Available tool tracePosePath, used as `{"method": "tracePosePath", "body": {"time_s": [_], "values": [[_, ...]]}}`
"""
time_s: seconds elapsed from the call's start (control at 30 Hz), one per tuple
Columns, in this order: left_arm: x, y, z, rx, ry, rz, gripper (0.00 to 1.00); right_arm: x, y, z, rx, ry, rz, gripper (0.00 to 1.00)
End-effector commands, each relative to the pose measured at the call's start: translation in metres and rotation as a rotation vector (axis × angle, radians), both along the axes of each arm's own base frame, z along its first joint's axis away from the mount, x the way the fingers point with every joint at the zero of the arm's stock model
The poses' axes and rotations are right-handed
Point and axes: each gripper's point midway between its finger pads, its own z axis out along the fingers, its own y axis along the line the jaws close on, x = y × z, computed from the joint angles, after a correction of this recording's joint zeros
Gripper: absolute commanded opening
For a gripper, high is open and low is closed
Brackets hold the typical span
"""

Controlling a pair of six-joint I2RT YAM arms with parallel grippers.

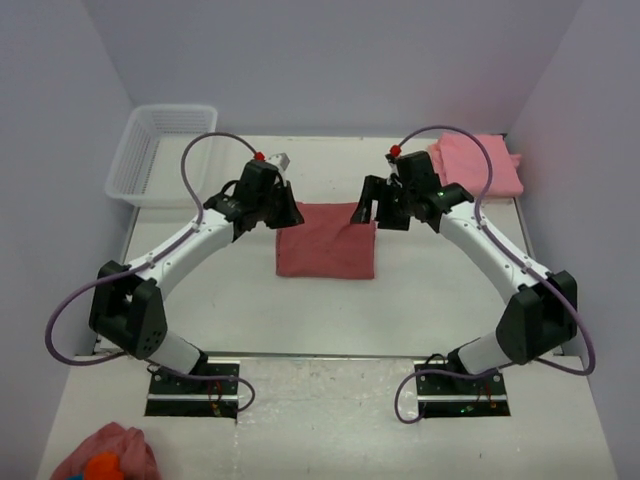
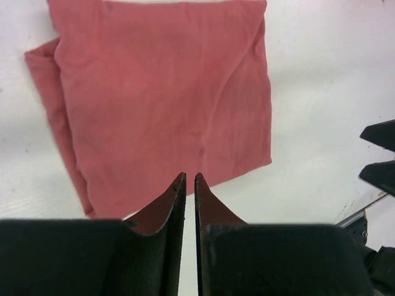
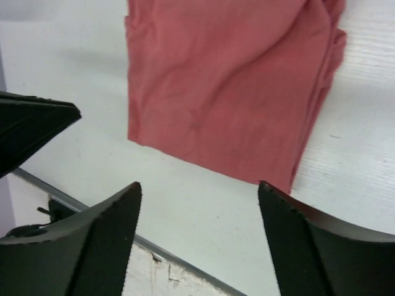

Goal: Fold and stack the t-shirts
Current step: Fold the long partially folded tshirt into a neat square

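A dusty rose-red t-shirt [image 1: 327,240] lies folded into a rectangle in the middle of the table. It also shows in the left wrist view [image 2: 160,98] and the right wrist view [image 3: 228,86]. A lighter salmon-pink t-shirt [image 1: 480,165] lies folded at the back right. My left gripper [image 1: 290,212] hovers over the red shirt's back left corner, its jaws [image 2: 190,179] shut and empty. My right gripper [image 1: 365,212] hovers over the back right corner, its jaws [image 3: 200,188] wide open and empty.
A white mesh basket [image 1: 160,150] stands at the back left. A small pink cloth lump with an orange patch [image 1: 105,455] lies at the near left, in front of the arm bases. Walls close in the table on the left, back and right.
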Motion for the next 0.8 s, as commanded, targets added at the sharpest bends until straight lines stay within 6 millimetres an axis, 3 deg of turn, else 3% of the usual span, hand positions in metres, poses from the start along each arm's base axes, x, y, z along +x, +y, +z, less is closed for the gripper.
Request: {"method": "tracePosePath", "body": {"time_s": [0.0,0.03,0.07,0.13,0.17,0.23,0.27,0.33,0.47,0.57,0.77], "values": [[0.012,-0.015,-0.014,0.033,0.042,-0.036,0.11,0.006,-0.016,-0.028,-0.039,0.084,-0.021,0.8],[0.02,-0.022,-0.008,0.03,0.024,-0.04,0.11,0.009,-0.017,-0.034,-0.041,0.094,-0.019,0.82],[0.026,-0.025,-0.022,0.048,0.05,-0.039,0.11,0.014,-0.017,-0.045,-0.054,0.109,-0.016,0.83],[0.039,-0.034,-0.022,0.052,0.046,-0.045,0.11,0.018,-0.022,-0.059,-0.071,0.128,-0.029,0.87],[0.044,-0.038,-0.037,0.064,0.074,-0.05,0.08,0.024,-0.021,-0.065,-0.059,0.12,-0.027,0.88],[0.053,-0.045,-0.041,0.066,0.077,-0.051,0.0,0.029,-0.029,-0.078,-0.047,0.144,-0.051,0.93],[0.055,-0.048,-0.057,0.082,0.104,-0.055,0.0,0.032,-0.029,-0.081,-0.028,0.147,-0.048,0.94],[0.061,-0.052,-0.064,0.092,0.109,-0.063,0.0,0.04,-0.039,-0.097,-0.031,0.173,-0.073,0.95],[0.068,-0.053,-0.09,0.13,0.141,-0.06,0.0,0.048,-0.045,-0.106,0.012,0.203,-0.074,0.97],[0.07,-0.053,-0.099,0.14,0.147,-0.057,0.0,0.053,-0.05,-0.111,0.033,0.228,-0.093,0.97],[0.079,-0.052,-0.109,0.187,0.169,-0.049,0.0,0.052,-0.038,-0.126,0.1,0.308,-0.089,0.97]]}}
